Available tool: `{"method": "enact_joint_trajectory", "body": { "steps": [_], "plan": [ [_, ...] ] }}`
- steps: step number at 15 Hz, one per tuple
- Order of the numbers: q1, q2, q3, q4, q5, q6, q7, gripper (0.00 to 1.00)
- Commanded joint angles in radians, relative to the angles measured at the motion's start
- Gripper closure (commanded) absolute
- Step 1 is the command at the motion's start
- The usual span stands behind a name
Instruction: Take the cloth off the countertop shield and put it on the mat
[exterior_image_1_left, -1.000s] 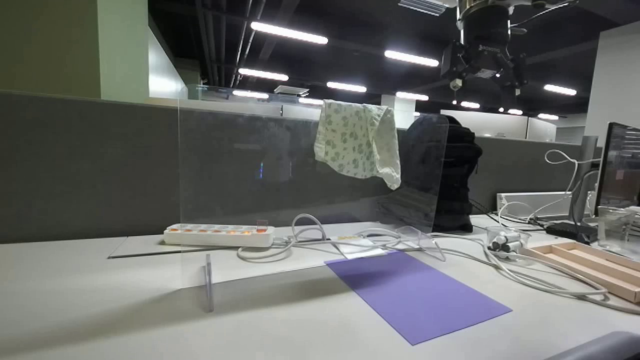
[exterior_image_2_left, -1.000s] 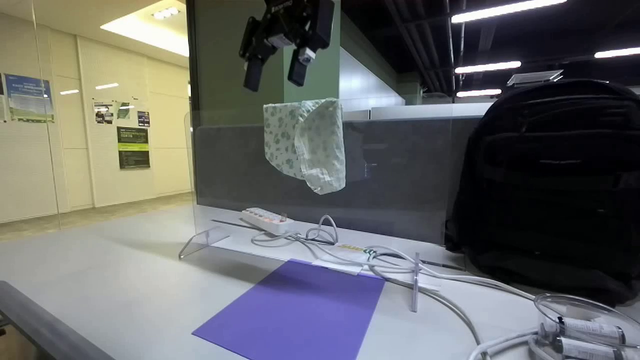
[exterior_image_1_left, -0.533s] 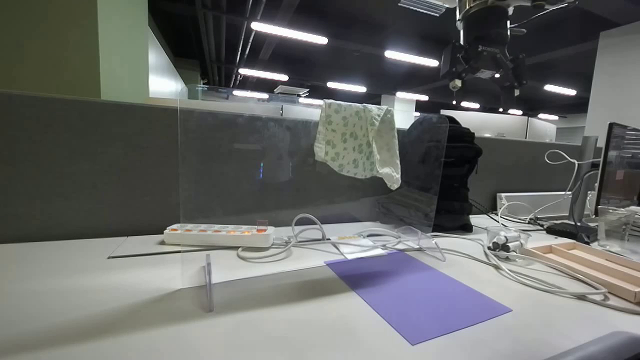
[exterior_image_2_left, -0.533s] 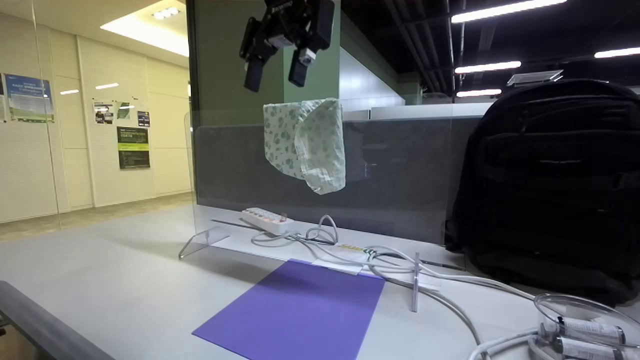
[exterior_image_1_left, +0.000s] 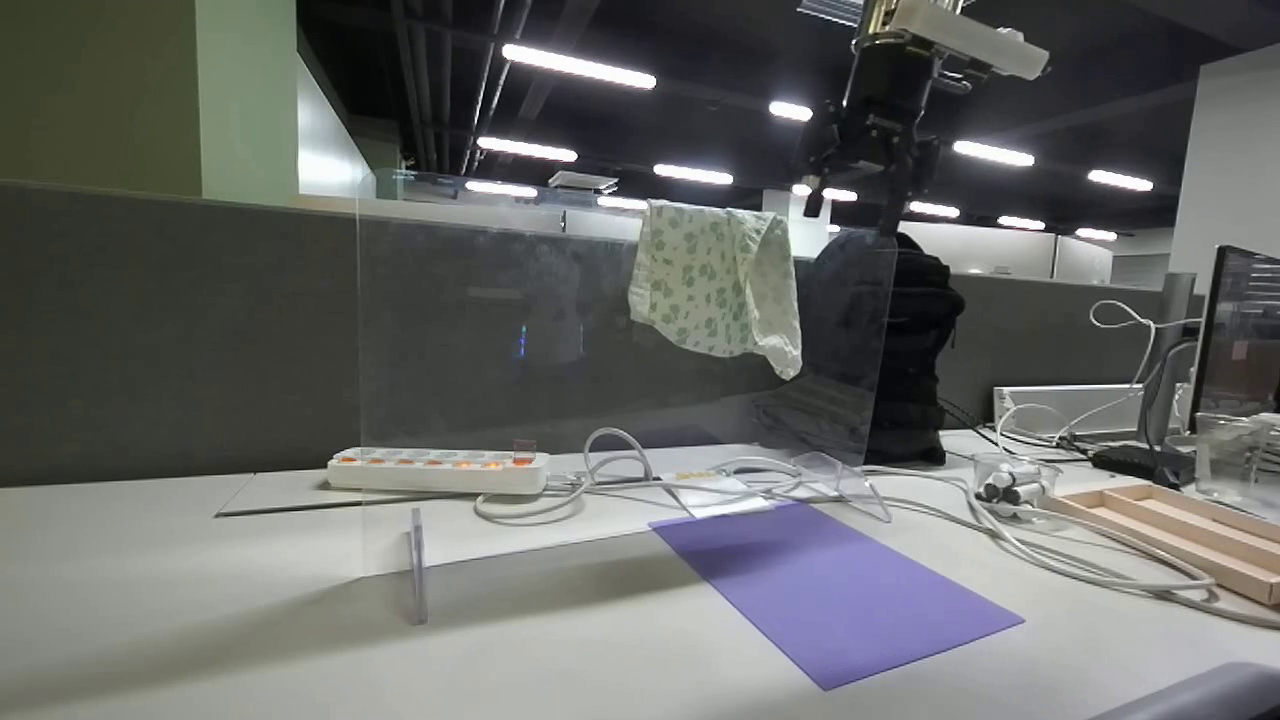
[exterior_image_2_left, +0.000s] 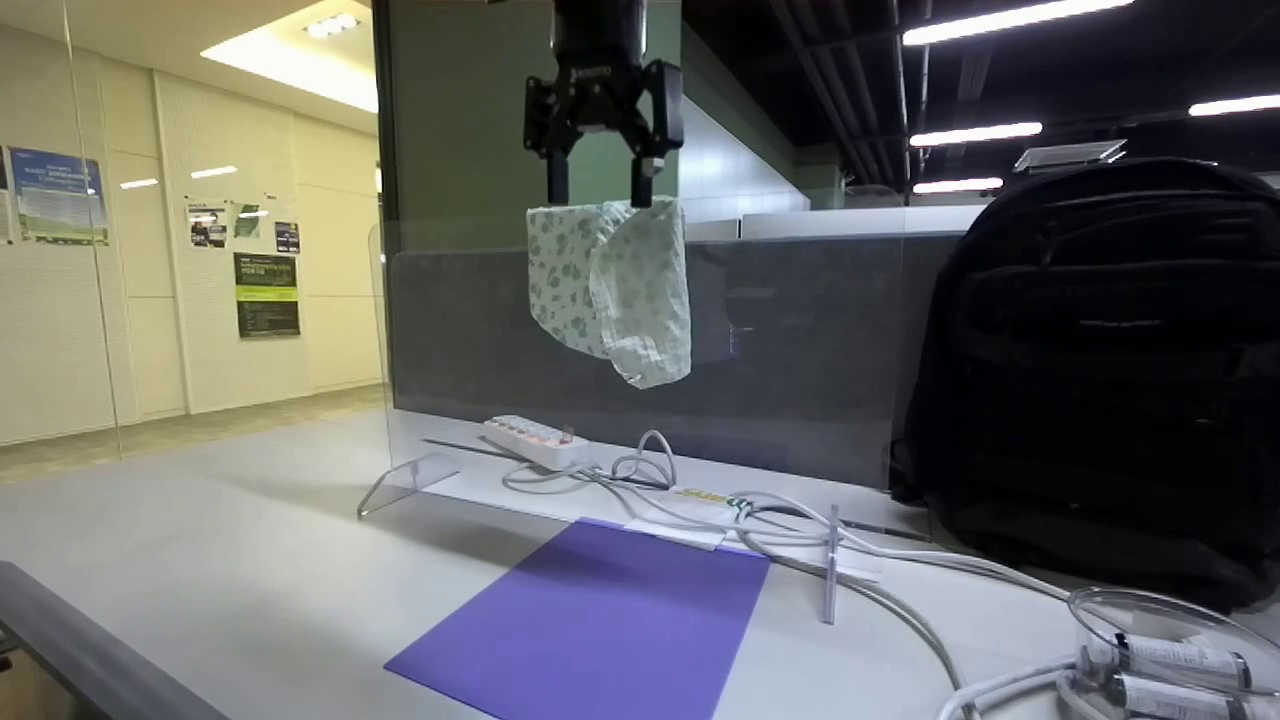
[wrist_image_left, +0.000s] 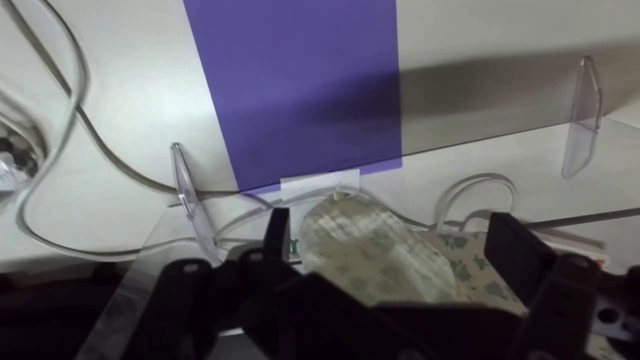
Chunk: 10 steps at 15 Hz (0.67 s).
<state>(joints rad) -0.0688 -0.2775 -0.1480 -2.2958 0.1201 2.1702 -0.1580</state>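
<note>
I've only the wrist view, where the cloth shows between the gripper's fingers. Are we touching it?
Observer: No; an exterior view shows a gap between the gripper and the cloth.
Operator: What is it hanging from?
Observer: It drapes over the top edge of the shield.
Operator: Anything tall near that?
Observer: Yes, a black backpack stands upright by one end, in both exterior views.

its cylindrical wrist housing (exterior_image_2_left: 600, 30) is black with pale lettering (exterior_image_2_left: 592, 72), its fingers (exterior_image_2_left: 557, 181) black and squared, its bar-shaped attachment (exterior_image_1_left: 975, 40) white.
</note>
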Motion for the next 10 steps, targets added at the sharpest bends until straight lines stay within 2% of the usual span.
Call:
{"method": "enact_joint_trajectory", "body": {
  "steps": [1, 5, 10],
  "plan": [
    [0.048, 0.058, 0.019, 0.007, 0.074, 0.105, -0.077, 0.0],
    [0.078, 0.105, 0.047, 0.012, 0.104, 0.196, -0.138, 0.0],
    [0.084, 0.131, 0.063, 0.01, 0.095, 0.308, -0.187, 0.0]
  ]
}}
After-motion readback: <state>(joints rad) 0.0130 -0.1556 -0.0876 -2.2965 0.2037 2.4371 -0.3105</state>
